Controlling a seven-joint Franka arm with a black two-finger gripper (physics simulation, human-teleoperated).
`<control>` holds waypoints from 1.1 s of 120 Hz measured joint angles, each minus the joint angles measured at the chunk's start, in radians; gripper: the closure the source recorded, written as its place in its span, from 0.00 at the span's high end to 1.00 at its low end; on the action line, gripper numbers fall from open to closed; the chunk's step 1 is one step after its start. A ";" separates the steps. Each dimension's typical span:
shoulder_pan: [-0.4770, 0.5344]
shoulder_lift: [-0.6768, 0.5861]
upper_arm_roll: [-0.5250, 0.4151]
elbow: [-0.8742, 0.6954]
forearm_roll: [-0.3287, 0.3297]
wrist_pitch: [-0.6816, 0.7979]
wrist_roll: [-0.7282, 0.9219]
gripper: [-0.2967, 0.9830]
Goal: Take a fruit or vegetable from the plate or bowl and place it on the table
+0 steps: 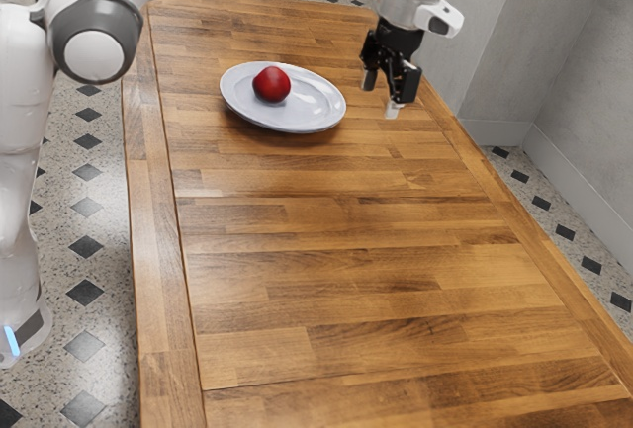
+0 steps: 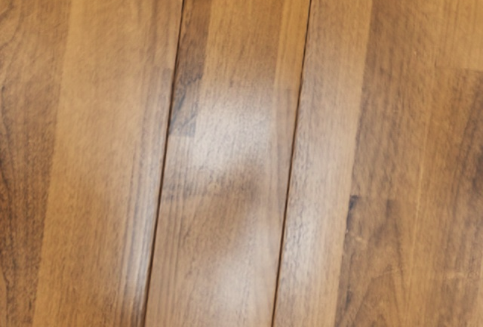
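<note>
red fruit [image 1: 271,84] on the white plate [image 1: 316,112]

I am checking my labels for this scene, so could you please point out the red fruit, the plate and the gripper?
Red fruit [image 1: 272,83]: exterior view, middle of its rounded side.
Plate [image 1: 316,105]: exterior view, bare part of its upper surface.
Gripper [image 1: 381,95]: exterior view, midway between its fingertips.

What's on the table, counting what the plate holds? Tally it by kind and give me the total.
Plate: 1
Fruit: 1
Total: 2
</note>
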 joint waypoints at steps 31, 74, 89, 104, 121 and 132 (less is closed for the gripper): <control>0.018 -0.001 0.016 0.011 -0.002 0.024 -0.001 0.76; 0.081 0.013 0.088 -0.004 -0.009 -0.022 -0.003 0.76; 0.080 0.015 0.089 -0.005 -0.010 -0.039 -0.004 0.76; 0.155 0.024 0.096 -0.004 -0.008 -0.030 -0.004 0.76; 0.261 0.081 0.097 -0.004 0.000 0.012 -0.003 0.76; 0.332 0.137 0.097 -0.004 0.003 0.063 0.001 0.76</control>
